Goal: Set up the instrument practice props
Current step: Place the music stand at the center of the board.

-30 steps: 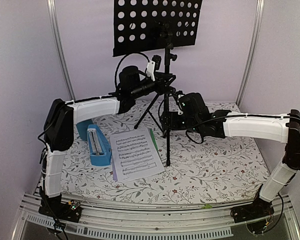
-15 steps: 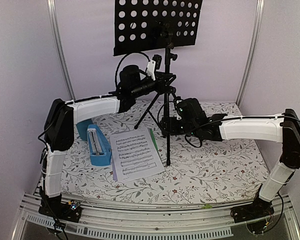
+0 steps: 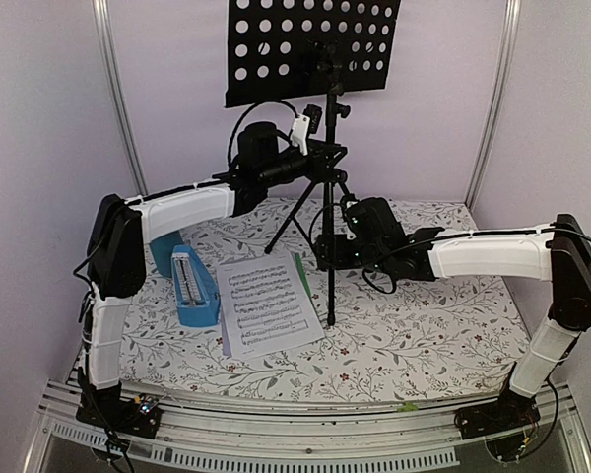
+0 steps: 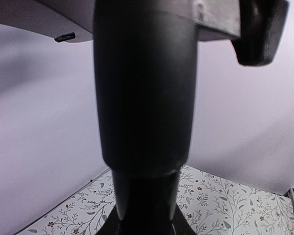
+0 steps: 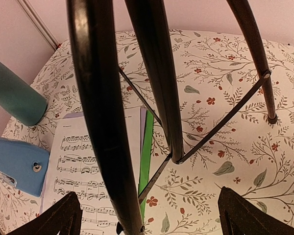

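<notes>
The music stand stands upright on the cloth, left gripper clamped on its pole and right gripper spread wide at its 3 legs, so positioning it seems the step in hand; next, the sheet music in front of it needs lifting onto its desk.

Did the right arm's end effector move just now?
Yes. The right end effector moved slightly down in the top view, lowering beside the black music stand's pole.
</notes>
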Controlling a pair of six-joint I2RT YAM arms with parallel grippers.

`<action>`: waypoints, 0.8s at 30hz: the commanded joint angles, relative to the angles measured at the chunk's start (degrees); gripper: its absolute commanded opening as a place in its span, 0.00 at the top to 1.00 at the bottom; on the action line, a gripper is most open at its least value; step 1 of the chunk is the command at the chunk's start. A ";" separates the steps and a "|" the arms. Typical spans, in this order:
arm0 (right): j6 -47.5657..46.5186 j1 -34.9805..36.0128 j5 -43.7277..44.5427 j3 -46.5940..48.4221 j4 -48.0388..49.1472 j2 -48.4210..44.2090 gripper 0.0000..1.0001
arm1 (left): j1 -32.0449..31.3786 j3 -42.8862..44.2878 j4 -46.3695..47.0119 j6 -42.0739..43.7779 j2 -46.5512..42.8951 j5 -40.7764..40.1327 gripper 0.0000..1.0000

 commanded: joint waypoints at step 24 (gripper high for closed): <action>-1.45 0.28 -0.44 -0.95 2.47 0.70 0.01 | -0.57 3.10 -5.05 1.74 -0.34 -1.18 0.73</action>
